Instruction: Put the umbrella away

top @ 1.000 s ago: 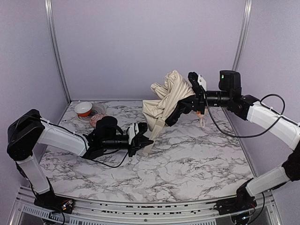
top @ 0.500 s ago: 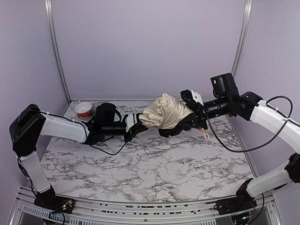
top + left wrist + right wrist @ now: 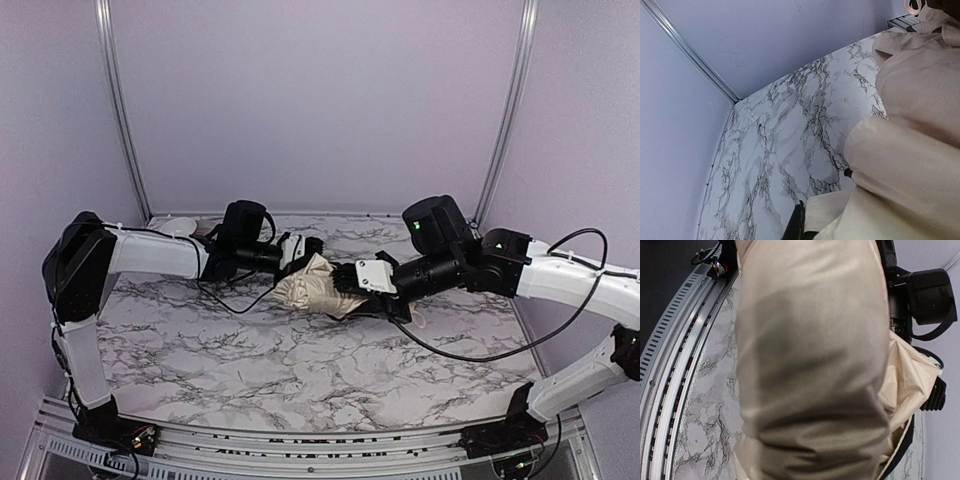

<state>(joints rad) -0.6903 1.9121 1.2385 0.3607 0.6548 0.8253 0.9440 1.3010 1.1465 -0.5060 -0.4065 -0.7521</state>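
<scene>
umbrella [image 3: 312,290] lies left-right between arms | right jaws part-closed around its bundle | left jaws pinched shut on fabric end

The umbrella [image 3: 312,290] is a collapsed, crumpled bundle of cream fabric, lying roughly crosswise just left of centre in the top view, well above the marbled tabletop [image 3: 300,370]. Up close its smooth folds bulge outward, and a small black tip [image 3: 846,172] pokes from between them.

The bundled umbrella [image 3: 312,290] sits well above the tabletop [image 3: 300,350]; the left tool [image 3: 300,250] pinches its back edge, the right tool [image 3: 350,285] its right.
</scene>
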